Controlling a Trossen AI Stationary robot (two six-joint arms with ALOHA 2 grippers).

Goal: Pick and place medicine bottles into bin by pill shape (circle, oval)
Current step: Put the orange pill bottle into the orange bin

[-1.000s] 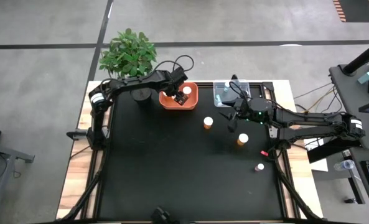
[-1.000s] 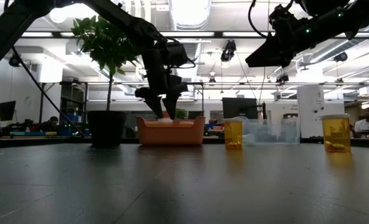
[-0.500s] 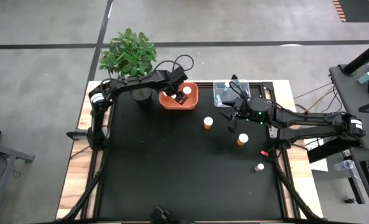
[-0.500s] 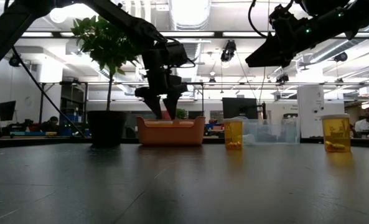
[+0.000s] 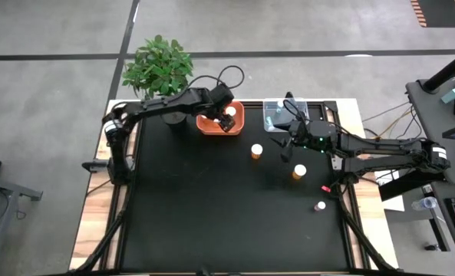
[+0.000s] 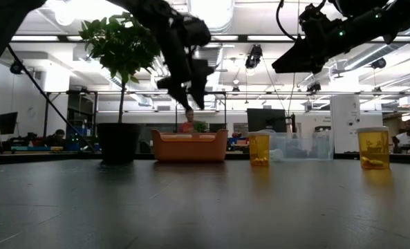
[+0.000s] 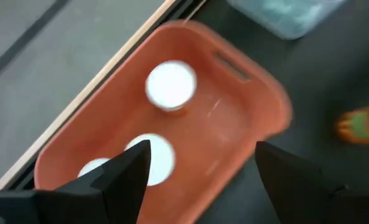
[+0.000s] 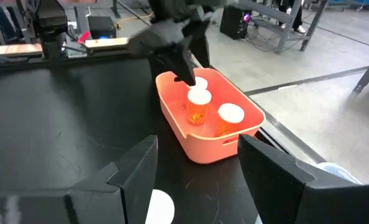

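Medicine bottles (image 7: 170, 85) in orange bin (image 7: 259, 106); left end effector (image 6: 185, 88) risen, empty.

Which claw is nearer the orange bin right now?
Left. The left claw hangs open just above the orange bin, empty. The right claw is off to the side, over the black mat beyond a standing bottle.

The table top (image 5: 212, 207) is a matt black sheet, faintly grainy in the low view, edged with pale wood (image 5: 97, 192). The orange bin (image 8: 203, 134) looks like smooth moulded plastic with a dull sheen. The bottles (image 6: 259, 149) are translucent amber plastic with smooth white caps (image 7: 170, 84). The clear bin (image 5: 281, 115) seems to be thin glossy plastic.
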